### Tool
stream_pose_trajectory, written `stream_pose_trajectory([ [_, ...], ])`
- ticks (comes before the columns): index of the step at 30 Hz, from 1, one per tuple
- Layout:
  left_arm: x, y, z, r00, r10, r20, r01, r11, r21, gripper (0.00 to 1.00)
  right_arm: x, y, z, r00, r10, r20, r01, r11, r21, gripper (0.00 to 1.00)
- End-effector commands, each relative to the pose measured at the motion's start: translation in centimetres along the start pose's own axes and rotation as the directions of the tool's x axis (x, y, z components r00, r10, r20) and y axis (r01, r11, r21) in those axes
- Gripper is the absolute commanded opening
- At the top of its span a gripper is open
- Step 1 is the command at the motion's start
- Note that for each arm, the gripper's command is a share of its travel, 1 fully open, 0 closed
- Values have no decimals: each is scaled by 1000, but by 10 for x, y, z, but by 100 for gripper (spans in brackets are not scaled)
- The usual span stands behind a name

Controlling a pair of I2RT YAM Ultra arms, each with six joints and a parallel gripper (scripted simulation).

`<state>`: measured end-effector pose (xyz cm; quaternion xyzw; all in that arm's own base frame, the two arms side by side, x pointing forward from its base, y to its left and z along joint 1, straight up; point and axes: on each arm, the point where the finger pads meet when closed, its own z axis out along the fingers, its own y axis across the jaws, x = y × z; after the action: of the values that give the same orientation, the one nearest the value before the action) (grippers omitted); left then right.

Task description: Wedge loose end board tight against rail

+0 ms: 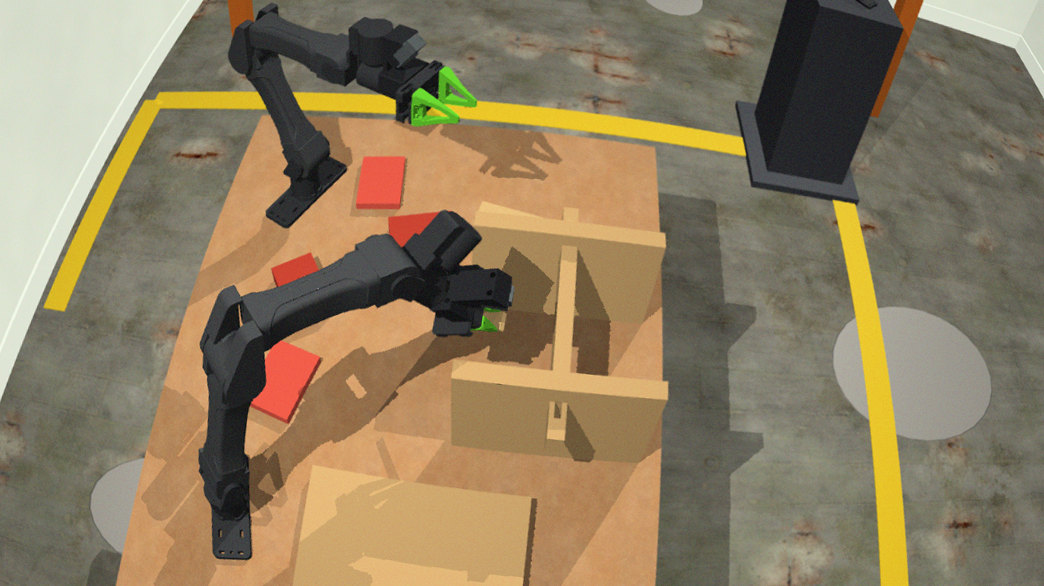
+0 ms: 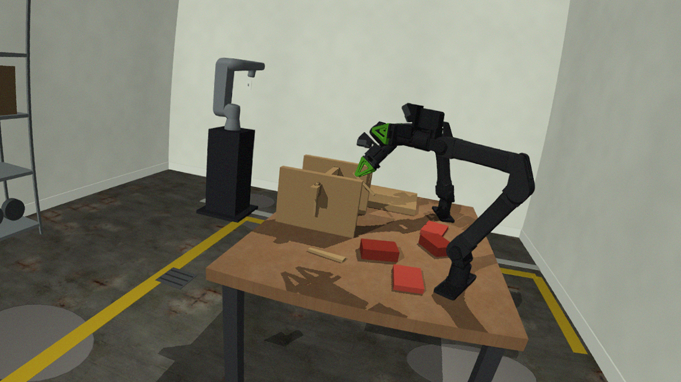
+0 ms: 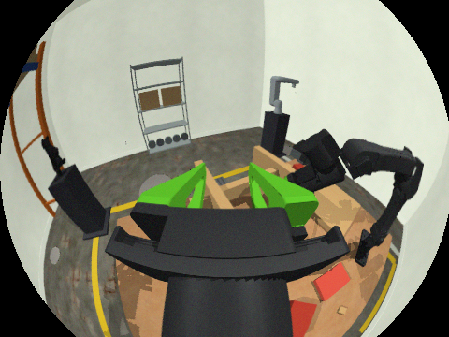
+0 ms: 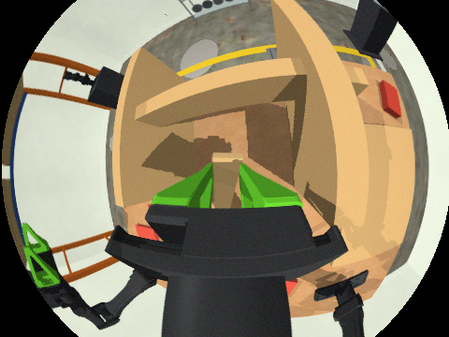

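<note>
Currently, I have my right gripper point(image 1: 492, 320) point(image 2: 358, 173) point(image 4: 226, 168) closed on a pale wooden wedge point(image 4: 226, 180), left of the tan wooden rail point(image 1: 566, 306) point(image 4: 220, 89) near the top view's centre. My left gripper point(image 1: 467, 111) point(image 2: 373, 131) point(image 3: 227, 168) point(image 4: 25, 236) hangs partly open, empty, upper left of the frame.

Matte black arms point(image 1: 329, 279) point(image 2: 485, 151); bright green, seemingly triangular, openwork claw fingers point(image 1: 434, 110) point(image 2: 364, 167).
</note>
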<state>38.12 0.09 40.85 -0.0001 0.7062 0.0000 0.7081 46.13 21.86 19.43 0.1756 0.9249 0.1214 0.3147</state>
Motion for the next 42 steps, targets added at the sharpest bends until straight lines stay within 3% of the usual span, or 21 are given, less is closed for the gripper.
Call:
stream_pose_trajectory([
  [1,-26,-3,1,998,-2,60,2,1000,5,46,-35,4,-12,988,-71,136,79,996,-53,1],
  [11,-26,-3,1,998,-2,60,2,1000,5,46,-106,-2,-41,908,-166,385,196,980,-38,1],
  [16,-26,-3,1,998,-2,60,2,1000,5,46,-123,-4,-50,875,-192,444,225,974,-21,1],
  [27,-26,-3,1,998,-2,60,2,1000,5,46,-189,-22,-102,703,-279,655,283,954,103,1],
  [30,-26,-3,1,998,-2,60,2,1000,5,46,-194,-24,-107,685,-288,670,285,951,117,1],
  [35,-26,-3,1,998,-2,60,2,1000,5,46,-215,-34,-130,602,-330,727,288,939,188,1],
  [36,-26,-3,1,998,-2,60,2,1000,5,46,-205,-46,-92,636,-383,670,307,922,236,1],
  [37,-26,-3,1,998,-2,60,2,1000,5,46,-198,-54,-73,639,-407,653,316,913,260,1],
  [38,-26,-3,1,998,-2,60,2,1000,5,46,-220,-48,-126,542,-348,765,274,934,230,1],
  [39,-26,-3,1,998,-2,60,2,1000,5,46,-228,-49,-143,490,-329,807,255,940,229,1],
  [42,-26,-3,1,998,-2,60,2,1000,5,46,-229,-63,-144,435,-358,826,242,930,275,1],
])
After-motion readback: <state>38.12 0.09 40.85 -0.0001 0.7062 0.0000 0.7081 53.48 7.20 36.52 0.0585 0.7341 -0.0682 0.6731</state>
